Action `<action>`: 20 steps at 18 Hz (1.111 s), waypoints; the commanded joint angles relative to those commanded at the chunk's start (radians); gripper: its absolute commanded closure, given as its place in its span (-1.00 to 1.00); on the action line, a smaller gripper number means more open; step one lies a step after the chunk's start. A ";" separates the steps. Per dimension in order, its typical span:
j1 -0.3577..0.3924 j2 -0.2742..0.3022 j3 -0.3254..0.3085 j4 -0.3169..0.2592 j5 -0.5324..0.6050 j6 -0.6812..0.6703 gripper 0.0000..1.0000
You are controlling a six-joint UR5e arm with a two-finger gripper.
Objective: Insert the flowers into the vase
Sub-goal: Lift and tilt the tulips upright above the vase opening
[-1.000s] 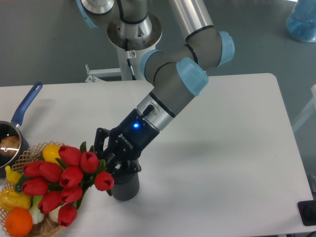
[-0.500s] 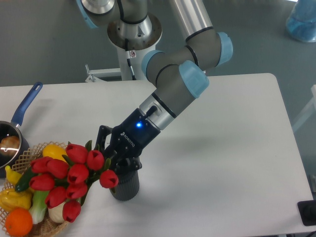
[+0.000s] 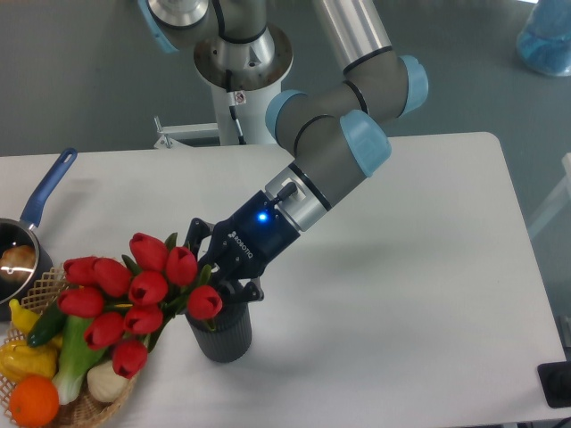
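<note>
Gripper [image 3: 214, 272]: I see it clamped on the tulips' stems, shifted right.
Tulips [image 3: 138, 290]: further right than before, tilted left.
Vase [image 3: 221, 334]: unmoved, beneath the stems.

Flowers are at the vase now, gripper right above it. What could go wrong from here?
1. The flowers lean far left of the small vase; if released now, their weight may tip the vase or pull the stems out.
2. The gripper sits close over the rim, so pulling away could drag the vase along.
3. The blooms overhang the wicker basket and could snag on the toy vegetables.
</note>
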 joint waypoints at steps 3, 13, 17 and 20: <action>0.006 0.000 -0.023 0.000 -0.002 0.003 0.52; 0.023 -0.005 -0.060 0.000 -0.040 0.066 0.52; 0.028 -0.012 -0.077 0.000 -0.071 0.075 0.52; 0.031 -0.012 -0.078 0.000 -0.071 0.075 0.52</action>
